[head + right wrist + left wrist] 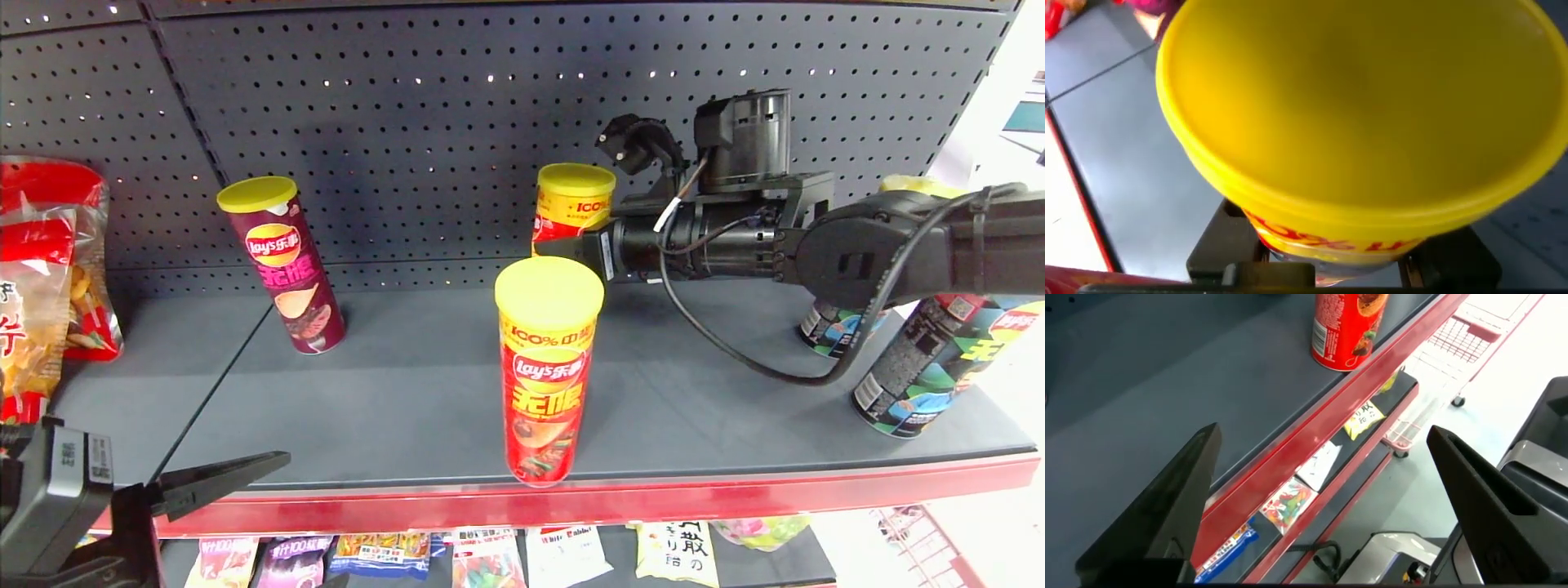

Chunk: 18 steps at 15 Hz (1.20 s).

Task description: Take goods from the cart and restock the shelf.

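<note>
A red chip can with a yellow lid (574, 204) is held at the back of the grey shelf (408, 408), upright. My right gripper (575, 245) is shut on its side, the arm coming in from the right. In the right wrist view its yellow lid (1364, 106) is close up, with the right gripper (1331, 265) around the body below. A second red can (545, 367) stands at the shelf's front edge, its base (1343, 335) seen from the left wrist. A purple can (282, 265) stands back left. My left gripper (245, 478) is open and holds nothing, low at the front left (1323, 433).
Snack bags (41, 269) fill the shelf's left end. Green and black cans (922, 367) stand at the right end under my right arm. The red shelf lip (653, 494) runs along the front, with packets (490, 555) on the shelf below. A wire cart (1454, 335) stands beyond.
</note>
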{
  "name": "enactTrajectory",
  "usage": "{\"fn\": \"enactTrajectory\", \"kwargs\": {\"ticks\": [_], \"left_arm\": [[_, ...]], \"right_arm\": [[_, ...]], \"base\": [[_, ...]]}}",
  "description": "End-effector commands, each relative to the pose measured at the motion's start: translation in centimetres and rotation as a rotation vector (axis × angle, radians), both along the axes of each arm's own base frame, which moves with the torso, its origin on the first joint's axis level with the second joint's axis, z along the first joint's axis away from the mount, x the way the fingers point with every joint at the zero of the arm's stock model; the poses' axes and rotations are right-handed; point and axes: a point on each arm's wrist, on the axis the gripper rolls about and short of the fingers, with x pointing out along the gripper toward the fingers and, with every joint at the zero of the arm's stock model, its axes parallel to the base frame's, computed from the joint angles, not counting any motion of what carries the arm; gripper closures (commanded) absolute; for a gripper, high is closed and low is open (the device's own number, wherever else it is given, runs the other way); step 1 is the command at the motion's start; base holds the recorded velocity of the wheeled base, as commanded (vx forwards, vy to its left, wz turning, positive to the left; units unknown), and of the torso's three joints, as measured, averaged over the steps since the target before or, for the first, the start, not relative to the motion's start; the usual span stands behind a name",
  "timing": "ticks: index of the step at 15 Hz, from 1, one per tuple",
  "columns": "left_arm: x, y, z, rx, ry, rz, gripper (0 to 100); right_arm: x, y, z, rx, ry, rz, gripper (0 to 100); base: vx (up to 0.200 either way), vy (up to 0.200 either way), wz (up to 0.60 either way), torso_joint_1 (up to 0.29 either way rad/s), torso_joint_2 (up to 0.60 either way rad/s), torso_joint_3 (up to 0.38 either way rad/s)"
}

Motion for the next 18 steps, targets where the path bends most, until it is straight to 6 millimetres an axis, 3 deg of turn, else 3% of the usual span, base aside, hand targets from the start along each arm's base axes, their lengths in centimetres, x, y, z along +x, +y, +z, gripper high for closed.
{"fn": "enactTrajectory", "kwargs": {"ticks": [1, 8, 9, 13, 18], "left_arm": [[0.1, 0.0, 0.0, 0.001, 0.002, 0.001, 0], [0.1, -0.1, 0.0, -0.001, 0.008, 0.000, 0], [0.1, -0.1, -0.1, -0.001, 0.011, 0.001, 0], [0.1, 0.0, -0.1, -0.001, 0.014, 0.003, 0], [0.2, -0.1, -0.3, 0.006, 0.053, 0.009, 0]], "right_arm": [[-0.3, 0.1, -0.6, -0.010, 0.017, 0.006, 100], [-0.6, 0.1, -1.6, -0.015, 0.023, 0.011, 100], [-0.7, 0.3, -1.7, -0.016, 0.024, 0.015, 0], [-1.7, -0.1, -1.1, -0.011, 0.024, 0.015, 0], [-5.5, -2.8, -0.7, -0.036, 0.038, -0.043, 0]], "base": [[0.000, 0.000, 0.00, 0.000, 0.00, 0.000], [0.000, 0.000, 0.00, 0.000, 0.00, 0.000], [0.000, 0.000, 0.00, 0.000, 0.00, 0.000], [0.000, 0.000, 0.00, 0.000, 0.00, 0.000], [0.000, 0.000, 0.00, 0.000, 0.00, 0.000]]}}
